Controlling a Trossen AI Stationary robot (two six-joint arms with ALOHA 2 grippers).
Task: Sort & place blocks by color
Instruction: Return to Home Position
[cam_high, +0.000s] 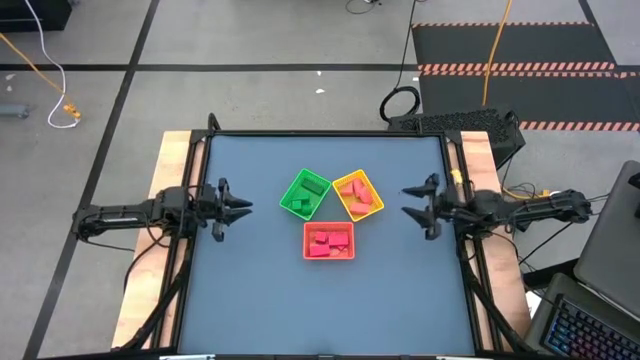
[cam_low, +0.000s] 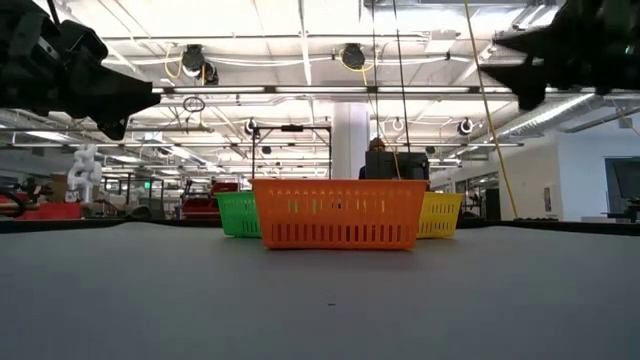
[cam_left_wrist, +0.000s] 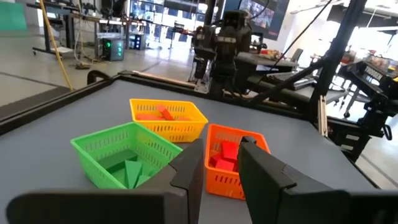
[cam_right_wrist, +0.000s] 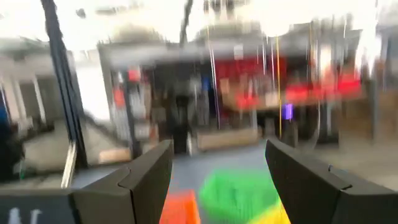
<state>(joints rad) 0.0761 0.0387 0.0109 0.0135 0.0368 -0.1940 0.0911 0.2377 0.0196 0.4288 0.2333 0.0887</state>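
Three mesh-sided trays stand together mid-table. The green tray (cam_high: 292, 192) holds green blocks (cam_high: 310, 186), the yellow tray (cam_high: 345, 182) holds salmon-orange blocks (cam_high: 362, 198), and the red tray (cam_high: 329, 226) holds red/pink blocks (cam_high: 328, 244). My left gripper (cam_high: 243, 207) hovers nearly closed above the table, left of the trays and pointing at them; its wrist view shows the green tray (cam_left_wrist: 93, 146), yellow tray (cam_left_wrist: 171, 129) and red tray (cam_left_wrist: 227, 180) past its fingers. My right gripper (cam_high: 408, 203) hovers open to the trays' right, facing them, fingers wide apart (cam_right_wrist: 217, 168).
The dark table top (cam_high: 250, 290) is bare around the trays on all sides. Wooden side rails (cam_high: 170, 160) and the arm mounts border the left and right edges. In the low view both grippers (cam_low: 140, 100) (cam_low: 505, 55) hang well above the table surface.
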